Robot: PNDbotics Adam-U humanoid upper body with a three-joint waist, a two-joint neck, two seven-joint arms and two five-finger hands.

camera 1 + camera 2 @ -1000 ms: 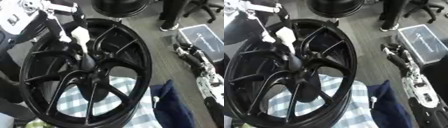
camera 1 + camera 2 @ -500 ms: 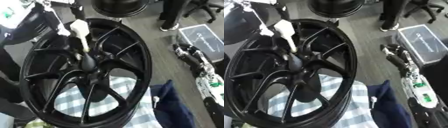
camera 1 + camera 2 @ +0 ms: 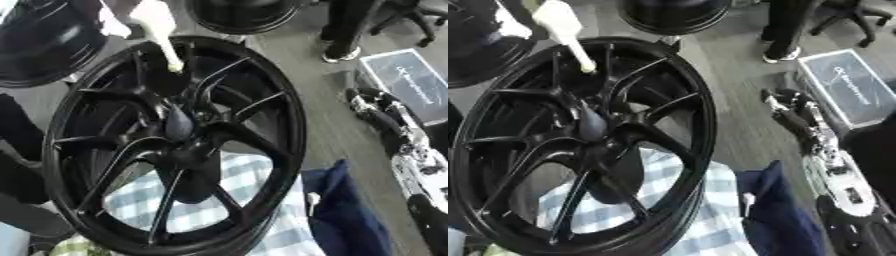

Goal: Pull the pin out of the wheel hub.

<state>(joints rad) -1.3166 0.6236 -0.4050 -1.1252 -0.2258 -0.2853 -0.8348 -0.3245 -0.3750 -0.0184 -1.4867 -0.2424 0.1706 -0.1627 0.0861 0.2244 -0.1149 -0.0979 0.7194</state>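
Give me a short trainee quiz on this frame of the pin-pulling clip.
1. True or false: the pin sits in the centre of the wheel.
2. What lies under the wheel? A) checked cloth B) cardboard C) metal tray
3. Fill in: the right robot hand, idle at the right side, is ___ (open/shut).

Key: 1 false, the pin is up by the far rim, away from the centre; 2 A; 3 open.
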